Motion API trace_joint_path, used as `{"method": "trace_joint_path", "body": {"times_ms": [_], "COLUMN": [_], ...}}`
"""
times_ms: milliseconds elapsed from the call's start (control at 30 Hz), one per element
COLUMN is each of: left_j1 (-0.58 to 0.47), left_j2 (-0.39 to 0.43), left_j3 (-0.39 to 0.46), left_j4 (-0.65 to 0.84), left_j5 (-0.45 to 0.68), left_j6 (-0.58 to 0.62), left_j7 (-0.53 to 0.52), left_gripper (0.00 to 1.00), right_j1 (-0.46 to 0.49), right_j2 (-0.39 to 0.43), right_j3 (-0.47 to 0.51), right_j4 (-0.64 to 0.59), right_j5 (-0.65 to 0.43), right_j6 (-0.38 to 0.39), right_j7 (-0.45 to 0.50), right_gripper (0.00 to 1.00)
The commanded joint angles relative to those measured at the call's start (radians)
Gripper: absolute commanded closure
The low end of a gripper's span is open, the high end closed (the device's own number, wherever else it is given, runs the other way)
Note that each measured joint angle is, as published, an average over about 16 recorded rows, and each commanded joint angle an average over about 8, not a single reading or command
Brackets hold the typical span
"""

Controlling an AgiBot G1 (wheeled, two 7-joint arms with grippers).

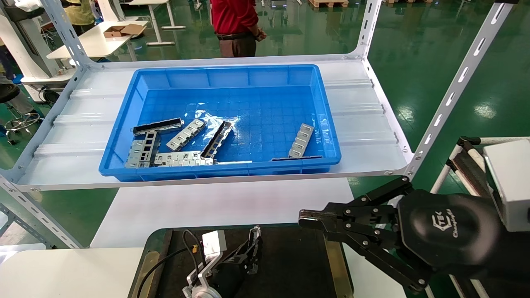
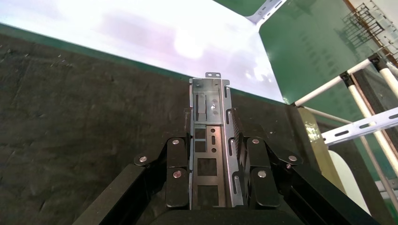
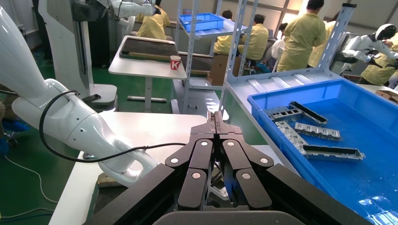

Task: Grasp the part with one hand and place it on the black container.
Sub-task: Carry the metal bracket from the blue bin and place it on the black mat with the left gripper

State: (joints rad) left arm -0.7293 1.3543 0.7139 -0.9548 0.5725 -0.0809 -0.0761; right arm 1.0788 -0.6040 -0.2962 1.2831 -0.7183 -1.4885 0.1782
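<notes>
**Over the black container: left tool grips the part**

Low over the black container (image 1: pixel 290 265), the left tool (image 2: pixel 213 161) pinches the part (image 2: pixel 210 140) between its fingers (image 2: pixel 177 164). The part is a slim silver-grey channel with rectangular cut-outs; its free end juts past the fingertips toward the tray's far edge. Whether it touches the matte surface cannot be told. In the head view the left tool (image 1: pixel 252 248) sits near the tray's far edge, a black cable looping behind it.

The right tool (image 1: pixel 308 219) hangs beside the container's right side, fingertips pressed together, holding nothing. Its black shell carries a white logo reading roughly "CTEK", with a second line that looks like "Champion"; not fully legible.

On the white shelf behind, the blue bin (image 1: pixel 223 174) holds several more metal pieces (image 1: pixel 182 136), channels and flat plates, along its near-left side. The white counter (image 1: pixel 215 207) lies between shelf and tray.

The right wrist view shows a red cup marked "K" (image 3: pixel 175 62) on a distant table.
</notes>
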Motion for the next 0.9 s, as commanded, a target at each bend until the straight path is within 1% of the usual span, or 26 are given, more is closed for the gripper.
{"method": "trace_joint_path", "body": {"times_ms": [33,900], "left_j1": [0.001,0.014], "left_j2": [0.001,0.004], "left_j3": [0.001,0.025], "left_j4": [0.003,0.02], "left_j5": [0.002,0.086], "left_j6": [-0.002,-0.031], "left_j7": [-0.006,-0.096], "left_gripper": [1.0,1.0], "right_j1": [0.0,0.0], "right_j2": [0.0,0.001], "right_j3": [0.0,-0.002], "right_j4": [0.0,0.0], "right_j5": [0.0,0.001], "right_j6": [0.0,0.001], "right_j7": [0.0,-0.001], "right_gripper": [1.0,1.0]}}
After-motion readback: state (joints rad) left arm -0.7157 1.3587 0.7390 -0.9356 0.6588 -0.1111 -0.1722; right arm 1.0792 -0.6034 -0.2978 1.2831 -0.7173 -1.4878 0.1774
